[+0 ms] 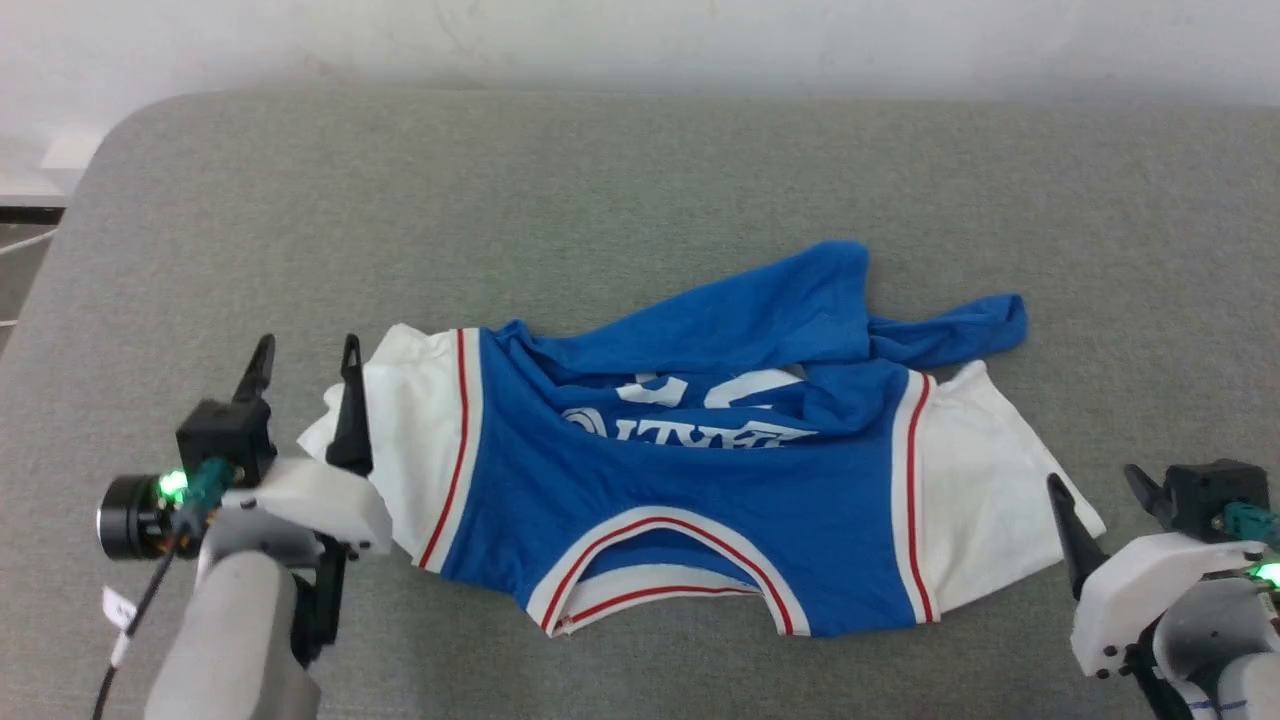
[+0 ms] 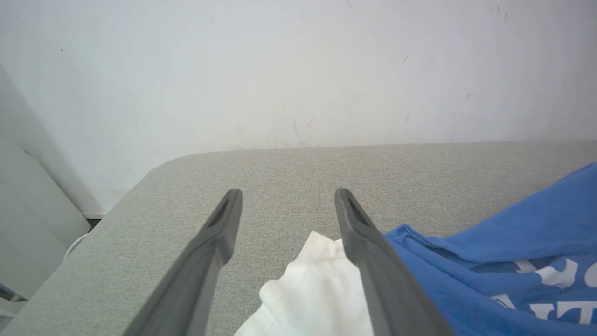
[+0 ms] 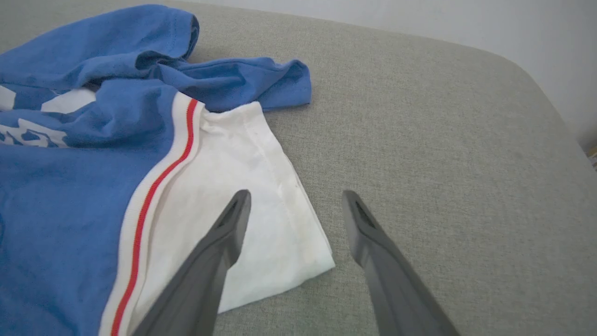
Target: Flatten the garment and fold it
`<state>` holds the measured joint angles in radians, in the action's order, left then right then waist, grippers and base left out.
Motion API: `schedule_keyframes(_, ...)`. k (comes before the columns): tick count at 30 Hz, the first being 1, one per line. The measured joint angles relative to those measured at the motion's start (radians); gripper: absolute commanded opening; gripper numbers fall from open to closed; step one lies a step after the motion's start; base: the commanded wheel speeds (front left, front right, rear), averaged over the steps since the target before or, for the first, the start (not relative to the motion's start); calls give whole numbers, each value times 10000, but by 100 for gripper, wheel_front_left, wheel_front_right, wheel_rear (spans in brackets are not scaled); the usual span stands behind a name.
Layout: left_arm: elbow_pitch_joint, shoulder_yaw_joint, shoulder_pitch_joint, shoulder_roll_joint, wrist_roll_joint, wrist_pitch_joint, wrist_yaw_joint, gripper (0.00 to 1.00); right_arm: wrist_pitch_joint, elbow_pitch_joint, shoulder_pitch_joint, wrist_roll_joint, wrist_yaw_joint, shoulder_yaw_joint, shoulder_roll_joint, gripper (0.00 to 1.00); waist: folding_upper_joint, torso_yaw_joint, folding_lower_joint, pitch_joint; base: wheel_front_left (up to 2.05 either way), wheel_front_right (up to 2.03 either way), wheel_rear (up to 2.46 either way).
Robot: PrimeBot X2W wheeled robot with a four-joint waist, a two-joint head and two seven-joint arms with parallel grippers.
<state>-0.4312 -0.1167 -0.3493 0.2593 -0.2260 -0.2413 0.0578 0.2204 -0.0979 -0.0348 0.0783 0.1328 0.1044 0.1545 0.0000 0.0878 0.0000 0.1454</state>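
Royal-blue garment [image 1: 690, 490], white sleeves, red-and-white striped trim, white lettering, grey textured surface [image 1: 640, 170], off-white wall [image 1: 640, 40]

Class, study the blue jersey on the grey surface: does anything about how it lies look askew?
Yes. The jersey has its blue lower half bunched back over the white lettering, one twisted end trailing right, so it lies unflattened.

this looks like a bare robotics test room, not a home. a wide padded table [image 1: 640, 170], covered in grey woven cloth and rounded at the corners, stands against a plain white wall [image 2: 298, 70] marked with faint scuffs. a white cable [image 2: 77, 240] trails down beside it. a wired camera [image 1: 130, 515] glowing green is mounted by the left gripper [image 1: 308, 345].
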Motion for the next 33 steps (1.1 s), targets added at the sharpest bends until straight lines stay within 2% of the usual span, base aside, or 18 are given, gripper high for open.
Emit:
schedule_keyframes(6,1918,125,1312,-493,82,-155,357,100,1407,-61,58,211,0,207,587,100,0,407,-1,-148,0,0,0)
schedule_keyframes(10,3083,217,2132,-872,238,-157,504,100,1981,-355,13,368,0,226,725,100,0,641,-1,-151,0,0,0)
schedule_keyframes(15,3421,211,2738,-1308,272,-155,512,100,2359,-1026,-48,447,2,253,968,100,0,934,-1,-65,0,0,0)
schedule_keyframes(21,3386,196,2809,-1465,359,-157,397,100,2067,-1806,-420,286,2,535,890,100,0,1185,-1,159,0,0,0)
schedule_keyframes(22,3367,203,2809,-1478,378,-157,387,100,2017,-1887,-475,265,2,579,884,41,0,1212,-1,196,0,0,0)
schedule_keyframes(23,3346,226,2809,-1484,389,-157,382,100,1960,-1948,-513,247,2,612,886,0,0,1234,-1,229,0,0,0)
schedule_keyframes(27,3170,336,2807,-1494,414,-157,286,100,1645,-2169,-755,121,12,1022,941,0,0,1202,0,300,0,0,0)
schedule_keyframes(33,2502,313,2807,-1496,359,-155,77,100,1383,-2506,-850,-199,2,1898,1361,0,0,947,0,199,0,0,0)
